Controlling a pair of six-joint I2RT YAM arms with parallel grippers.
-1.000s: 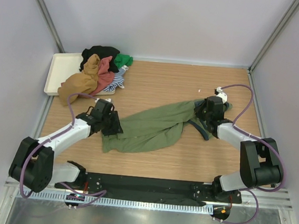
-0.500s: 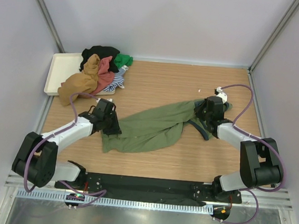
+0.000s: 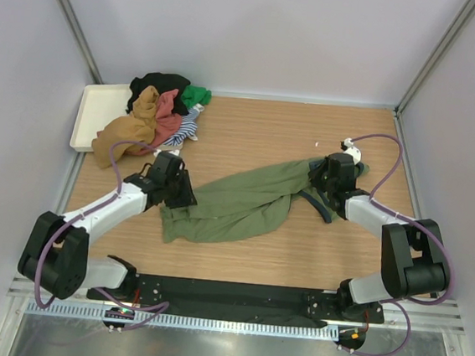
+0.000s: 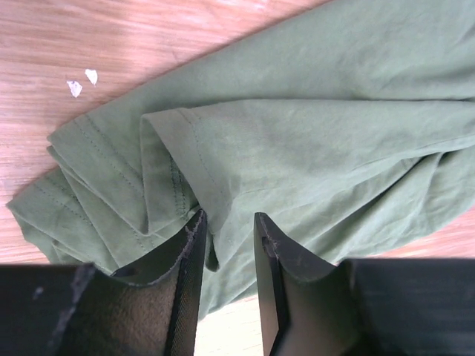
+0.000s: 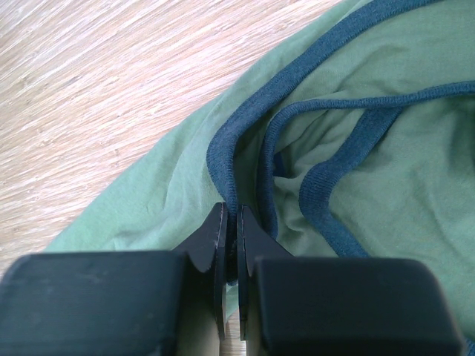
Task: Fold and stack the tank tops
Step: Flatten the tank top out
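Shifting slightly toward 1 o'clock, the left pincer [image 4: 229, 217] now sits further onto the hem [image 4: 174, 148] of the olive tank top [image 3: 244, 200] than 1 second ago, and the cloth beside it has bunched a little. Its jaws stand narrowly apart over a doubled fold, with nothing clearly pinched. The right pincer [image 5: 230, 213] has not moved and is clamped on the navy trim [image 5: 223, 156] at the strap end, about 2 o'clock on the surface [image 3: 259, 130]. That top lies as a rumpled diagonal band from 8 o'clock to 2 o'clock. The other tank tops [image 3: 160, 107] are heaped at 10 o'clock, partly on the tray [image 3: 92, 109]. Judging by this, the left side is re-grasping the hem, so spreading is unfinished and folding has not begun.
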